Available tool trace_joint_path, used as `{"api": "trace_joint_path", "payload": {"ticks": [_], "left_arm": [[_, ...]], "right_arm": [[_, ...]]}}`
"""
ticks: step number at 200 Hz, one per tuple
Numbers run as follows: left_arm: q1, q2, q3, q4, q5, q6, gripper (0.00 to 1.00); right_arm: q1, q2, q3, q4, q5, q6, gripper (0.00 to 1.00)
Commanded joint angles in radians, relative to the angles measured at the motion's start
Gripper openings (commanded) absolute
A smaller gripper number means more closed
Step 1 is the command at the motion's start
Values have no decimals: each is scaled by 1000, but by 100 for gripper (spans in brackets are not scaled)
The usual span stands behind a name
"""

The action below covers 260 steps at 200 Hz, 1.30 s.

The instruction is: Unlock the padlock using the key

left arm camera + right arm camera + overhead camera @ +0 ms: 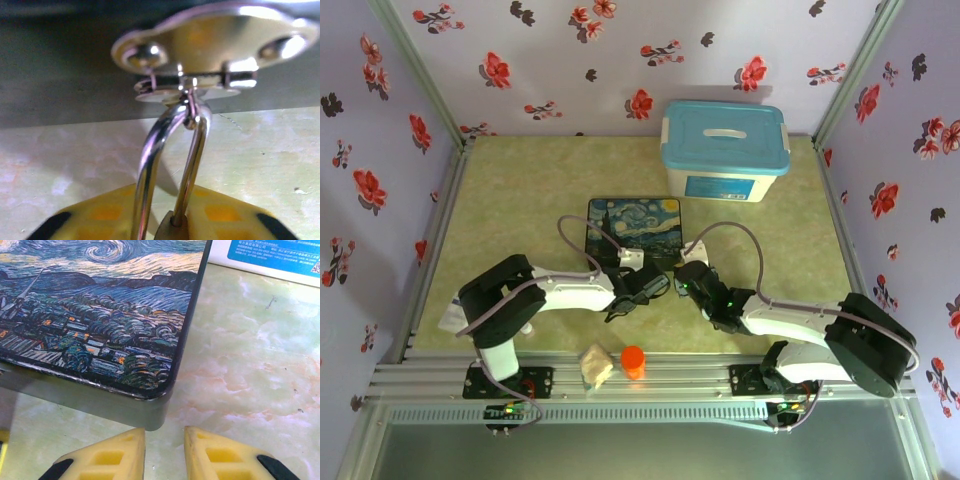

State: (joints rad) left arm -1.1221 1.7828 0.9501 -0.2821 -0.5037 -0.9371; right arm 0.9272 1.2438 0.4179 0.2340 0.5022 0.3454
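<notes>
- Well to the left of the painted tin (635, 224), we see the left arm (560, 290) stretch low across the table (515, 200) toward the tin's near wall.
- On the near side of the tin, well apart from it and a little left of its middle, a crumpled beige lump (596, 367) lies just beside a small orange cylinder (633, 361).
- At the tin's near wall, the left gripper (165, 192) has its yellow pads (230, 212) drawn in narrowly on the padlock (170, 231). We see the brass body between them, with a gap on the left side.
- The padlock's silver shackle (146, 167) rises from the body to the tin's metal clasp (210, 45) and passes through the small loop under it. Its right leg goes into the body, so the padlock hangs on the tin's front.
- Just off the tin's near right corner sits the right gripper (165, 435). Its two yellow fingers (220, 455) stand a narrow way apart with bare table between them, holding nothing. The tips are close to the corner, and we see no contact with it.
- Beyond the tin and to its right stands a white box with a blue lid (725, 150). Its labelled wall faces the tin, and a strip of table lies between the two.
- Far to the right of the tin, the right arm (800, 320) bends back toward its base.
</notes>
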Motion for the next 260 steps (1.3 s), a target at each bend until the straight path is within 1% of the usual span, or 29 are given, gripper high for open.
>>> {"api": "trace_joint_path", "payload": {"ticks": [1, 40, 56, 66, 80, 91, 125, 130, 138, 151, 184, 201, 216, 233, 260], "left_arm": [[-2, 2, -10, -62, -47, 21, 31], [-6, 0, -7, -91, -64, 14, 31], [-24, -11, -9, -91, -80, 9, 30], [-39, -14, 4, -107, -100, 10, 27], [-52, -7, 32, -144, -125, 11, 26], [-58, -4, 46, -161, -138, 13, 23], [-63, 22, 67, -194, -153, 12, 19], [-64, 29, 75, -205, -157, 13, 16], [-63, 41, 84, -219, -160, 13, 15], [-64, 54, 94, -229, -160, 16, 16], [-69, 61, 110, -236, -159, 19, 21], [-74, 54, 119, -248, -160, 16, 30], [-79, 42, 126, -256, -159, 14, 34], [-85, 27, 131, -258, -156, 14, 34], [-89, 1, 127, -235, -135, 17, 26]], "right_arm": [[-8, 9, -10, 31, 27, 23, 26], [-8, 21, -11, 35, 27, 27, 25], [-7, 27, -14, 36, 27, 29, 25], [-8, 30, -17, 38, 28, 30, 25], [-8, 33, -23, 51, 28, 35, 25], [-8, 36, -25, 53, 29, 39, 25], [-8, 33, -26, 46, 32, 45, 24], [-8, 31, -28, 48, 33, 47, 24], [-7, 30, -31, 50, 32, 50, 24], [-8, 30, -32, 52, 30, 55, 24], [-7, 29, -36, 55, 29, 67, 24], [-8, 30, -39, 58, 29, 72, 24], [-8, 31, -39, 61, 27, 76, 24], [-8, 38, -41, 63, 29, 79, 24], [-7, 51, -41, 64, 29, 83, 24]]}}
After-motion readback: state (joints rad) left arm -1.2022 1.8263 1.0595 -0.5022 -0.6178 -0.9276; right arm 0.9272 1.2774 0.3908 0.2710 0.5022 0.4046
